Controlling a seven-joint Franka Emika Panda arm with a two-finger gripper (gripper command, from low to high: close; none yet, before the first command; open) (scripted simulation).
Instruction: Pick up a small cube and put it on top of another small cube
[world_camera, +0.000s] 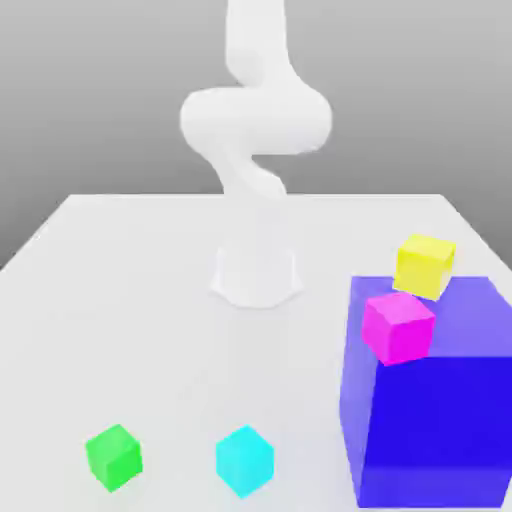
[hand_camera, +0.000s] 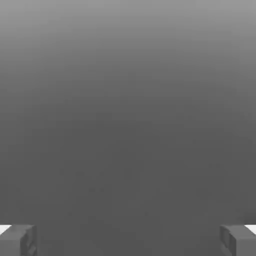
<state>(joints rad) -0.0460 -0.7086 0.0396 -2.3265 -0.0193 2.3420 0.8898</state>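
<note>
Four small cubes show in the exterior view. A green cube (world_camera: 113, 456) and a cyan cube (world_camera: 244, 460) lie on the white table near its front edge. A magenta cube (world_camera: 398, 326) rests at the near corner of a large blue block's top, and a yellow cube (world_camera: 425, 265) sits at that block's far edge. The yellow cube stands on the block, not behind it. In the hand view my gripper (hand_camera: 128, 241) is open; its two grey fingertips (hand_camera: 20, 240) stand far apart with only plain grey background between them.
The large blue block (world_camera: 440, 420) takes up the table's front corner at the exterior view's right. The arm's white base (world_camera: 256, 272) stands mid-table, and its links (world_camera: 256, 120) rise and leave the picture at the top.
</note>
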